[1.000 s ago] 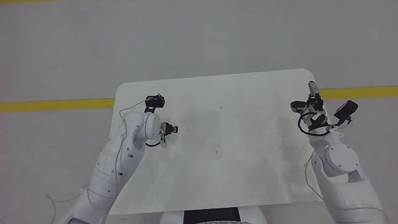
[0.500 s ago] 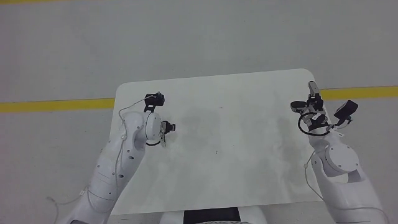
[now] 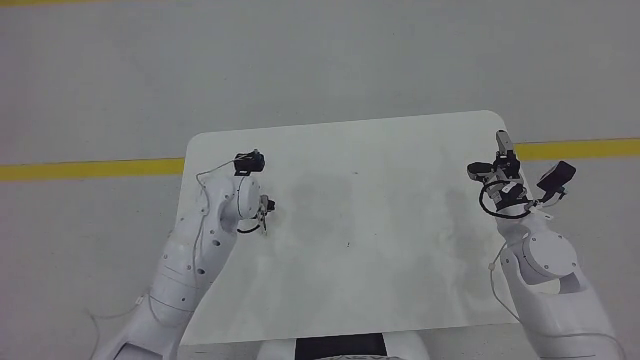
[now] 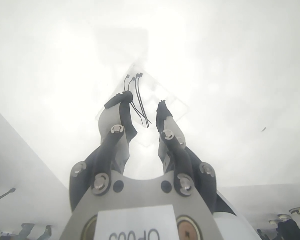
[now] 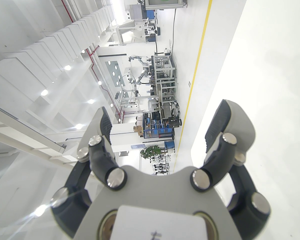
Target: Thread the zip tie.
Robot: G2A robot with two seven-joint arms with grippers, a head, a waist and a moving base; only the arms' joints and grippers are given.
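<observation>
Picking 1 tie cleanly out of the bundle looks like the step in hand. 4 black zip ties (image 4: 138, 93) lie side by side on a clear plastic sheet (image 4: 176, 106) on the bench (image 3: 400, 260), their heads pointing away from the left end effector (image 4: 141, 101) and their tails crossing near it. Because the tails overlap, a good grasp would likely come down on a stretch where 1 strap lies apart from the others, nearer the heads, and close squarely across the strap so that it does not roll or drag its neighbours along. The thin sheet may slide or lift, so a low, gentle approach seems wise.

The left end effector hovers over the sheet with its jaws moderately apart and nothing gripped between them. One fingertip (image 4: 122, 98) overlaps the straps as seen from the wrist, but whether it touches them cannot be told. The right end effector (image 5: 163, 108) sits at the bench's far right edge, well apart from the ties, jaws spread wide and empty, pointing out towards the room.
</observation>
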